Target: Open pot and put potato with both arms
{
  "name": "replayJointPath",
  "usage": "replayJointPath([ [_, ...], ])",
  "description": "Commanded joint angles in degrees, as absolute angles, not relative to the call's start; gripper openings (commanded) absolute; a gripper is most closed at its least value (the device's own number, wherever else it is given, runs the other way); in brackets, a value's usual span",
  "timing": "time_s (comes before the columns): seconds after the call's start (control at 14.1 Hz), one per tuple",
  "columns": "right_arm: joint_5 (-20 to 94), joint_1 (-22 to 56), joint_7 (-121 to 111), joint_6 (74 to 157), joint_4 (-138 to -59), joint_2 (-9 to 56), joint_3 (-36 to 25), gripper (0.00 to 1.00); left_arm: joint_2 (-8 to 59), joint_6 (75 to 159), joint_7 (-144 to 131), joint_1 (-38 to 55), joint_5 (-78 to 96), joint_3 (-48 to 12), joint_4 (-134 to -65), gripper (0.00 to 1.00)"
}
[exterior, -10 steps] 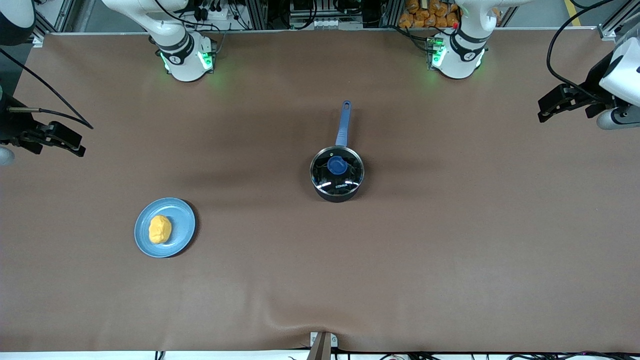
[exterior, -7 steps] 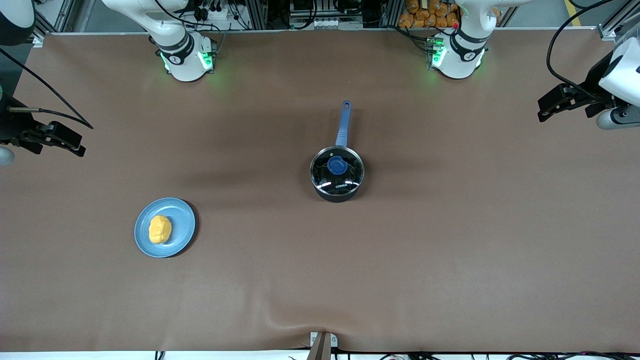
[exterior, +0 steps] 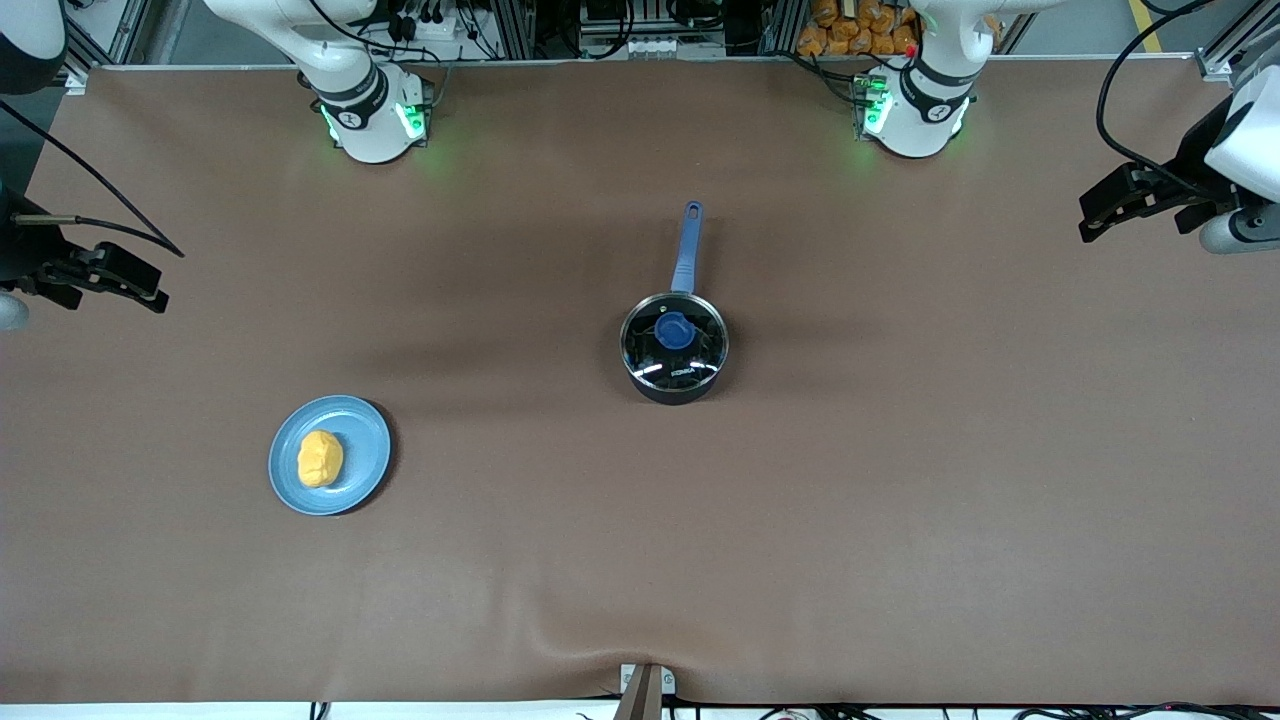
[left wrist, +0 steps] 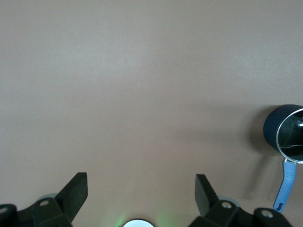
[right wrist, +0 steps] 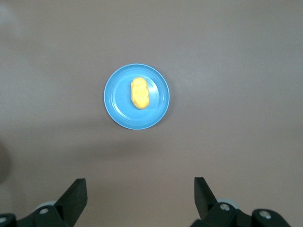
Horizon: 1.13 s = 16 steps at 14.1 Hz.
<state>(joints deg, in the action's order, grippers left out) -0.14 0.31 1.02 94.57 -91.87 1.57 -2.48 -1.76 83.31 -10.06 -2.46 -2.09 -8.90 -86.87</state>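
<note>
Pot (exterior: 674, 350) sits lidded mid-counter; potato (exterior: 320, 459) lies on a plate (exterior: 367, 440). Left end effector (left wrist: 141, 192) and right end effector (right wrist: 140, 195) hang released, empty.

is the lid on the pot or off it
On. In the front view the clear glass lid sits flat over the pot mouth, blue knob centred on top, and neither gripper is near it.

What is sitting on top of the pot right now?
A clear glass lid with a blue knob covers the pot. Reflections on the glass hide whether anything is inside.
</note>
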Motion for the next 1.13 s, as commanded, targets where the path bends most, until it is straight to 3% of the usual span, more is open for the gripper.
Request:
replayJointPath([
  [0.0, 0.44, -1.23, -0.53, 95.27, -93.16, 4.21, -1.85, 1.00, -1.93, 82.35, -8.79, -2.81, -0.62, -9.58, -86.74, 1.00],
  [0.28, 0.44, -0.88, -0.70, 105.44, -98.77, 6.41, -1.76, 1.00, -2.55, 82.71, -7.30, -3.60, 0.88, -10.11, -87.36, 1.00],
  [0.57, 0.88, -1.05, -0.53, 111.69, -99.32, 10.89, -1.67, 1.00, -2.64, 82.71, -7.12, -3.69, 0.88, -10.02, -87.63, 1.00],
  [1.06, 1.14, -0.79, -0.18, 116.01, -99.49, 13.80, -1.58, 1.00, -1.59, 82.97, -7.56, -3.17, 0.88, -10.20, -87.63, 1.00],
])
